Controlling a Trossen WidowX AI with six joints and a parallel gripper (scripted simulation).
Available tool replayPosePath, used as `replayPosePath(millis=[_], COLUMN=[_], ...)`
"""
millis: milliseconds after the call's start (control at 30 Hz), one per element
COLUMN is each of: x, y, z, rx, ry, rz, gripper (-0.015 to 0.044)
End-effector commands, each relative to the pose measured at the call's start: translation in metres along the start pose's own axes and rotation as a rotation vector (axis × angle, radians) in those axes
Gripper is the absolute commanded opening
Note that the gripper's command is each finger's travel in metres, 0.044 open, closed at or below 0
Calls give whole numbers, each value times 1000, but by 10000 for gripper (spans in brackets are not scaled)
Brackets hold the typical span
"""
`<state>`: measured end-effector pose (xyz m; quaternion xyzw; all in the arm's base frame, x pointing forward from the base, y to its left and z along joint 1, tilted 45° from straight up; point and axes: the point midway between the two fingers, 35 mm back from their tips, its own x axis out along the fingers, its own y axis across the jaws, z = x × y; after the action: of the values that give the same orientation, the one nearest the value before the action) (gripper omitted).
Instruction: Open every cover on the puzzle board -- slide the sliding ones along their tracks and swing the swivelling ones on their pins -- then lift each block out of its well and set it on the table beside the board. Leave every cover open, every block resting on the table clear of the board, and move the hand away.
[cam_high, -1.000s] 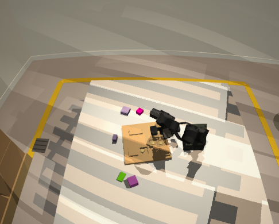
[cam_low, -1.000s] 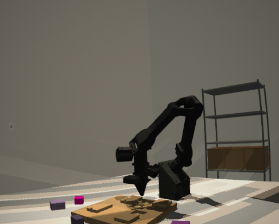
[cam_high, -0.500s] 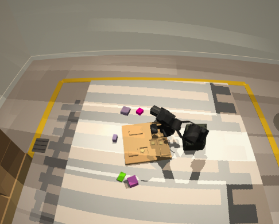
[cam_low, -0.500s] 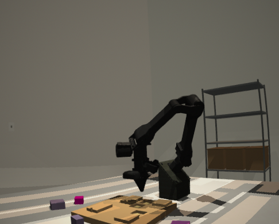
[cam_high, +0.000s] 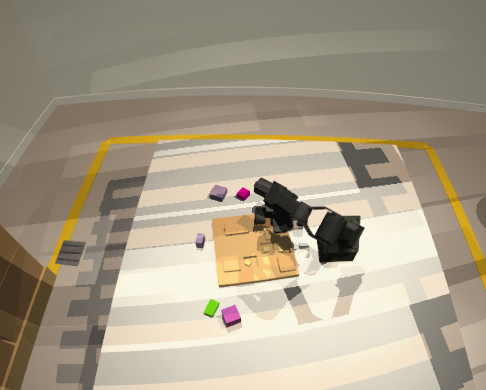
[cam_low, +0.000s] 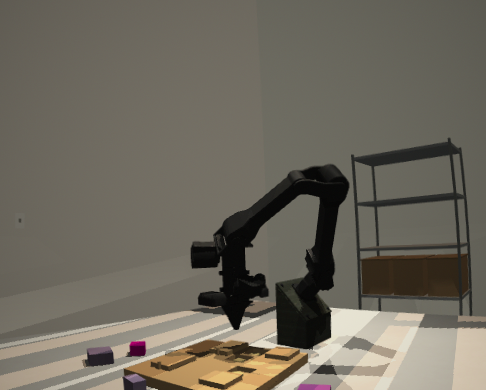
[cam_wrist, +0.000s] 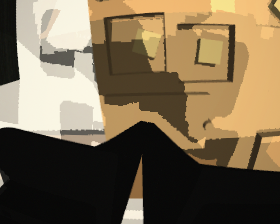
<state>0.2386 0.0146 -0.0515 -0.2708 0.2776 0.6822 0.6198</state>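
The tan puzzle board (cam_high: 224, 246) (cam_low: 182, 377) (cam_wrist: 119, 115) carries raised square covers, among them one cover (cam_high: 231, 264) (cam_low: 221, 379) near a small recess. In the wrist view two square outlines each hold a small yellowish square; whether these are blocks is unclear. On the table, off the board, lie a large lavender block (cam_high: 218, 193) (cam_low: 100, 356), a magenta block (cam_high: 243, 194) (cam_low: 137, 348), a small lavender block (cam_high: 200, 240) (cam_low: 134, 382), a green block (cam_high: 211, 307) and a purple block (cam_high: 231, 315) (cam_low: 315, 387). My gripper (cam_low: 236, 326) (cam_wrist: 145, 128) is shut and empty above the board's far part.
The arm's base (cam_high: 339, 247) (cam_low: 303, 320) stands beside the board. In the top view the arm hides the board's upper right corner. Patchy shadows cross the board and table, blurring cover edges. A shelf rack (cam_low: 410, 201) stands far behind.
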Motion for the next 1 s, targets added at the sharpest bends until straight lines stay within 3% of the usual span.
replayPosePath(millis=[0, 833, 967], x=[-3, -12, -12], y=[-18, -145, -148], z=[-7, -63, -64], rx=[140, 1298, 1334], ry=[-2, -3, -4], rz=[1, -16, -16], gripper=[0, 0, 0])
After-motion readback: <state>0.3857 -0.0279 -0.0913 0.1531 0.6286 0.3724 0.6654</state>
